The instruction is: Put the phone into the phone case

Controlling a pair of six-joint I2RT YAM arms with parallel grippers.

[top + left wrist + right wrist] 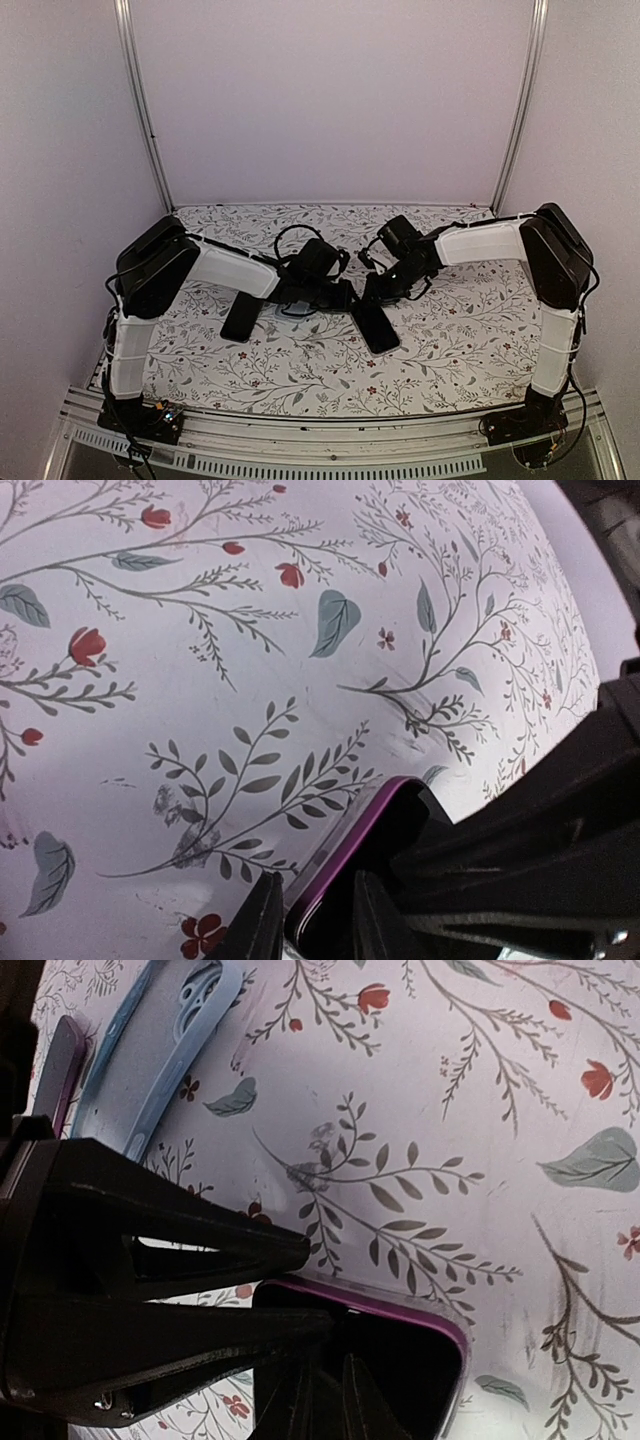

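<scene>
At the middle of the white tablecloth printed with grey leaves and red flowers [450, 340], a flat, black-faced phone with a purple rim [380, 330] lies on the cloth. The left gripper [343, 295] reaches in from the left and the right gripper [370, 290] from the right. Both meet at the phone's far end, just beside each other.

From the left wrist, the left gripper [315, 885] has its two black fingers set either side of a corner of the phone [385, 820]. The purple rim sits in the gap between them, but the jaws are not clamped on the phone's edge. The right gripper's dark fingers crowd in from the right of that view, at the same end.

From the right wrist, the left gripper comes in from the left as two black wedges. They are part open, either side of the phone's edge, and do not pinch it.

Well apart from the phone, at the upper left of the right wrist view, a light blue, soft-looking phone case [150, 1050] lies on the cloth, with a cut-out near one end. The phone is outside it. In the overhead view a dark flat rectangle [240, 318] lies just beside the left forearm. That is a second phone, not the phone case.
</scene>
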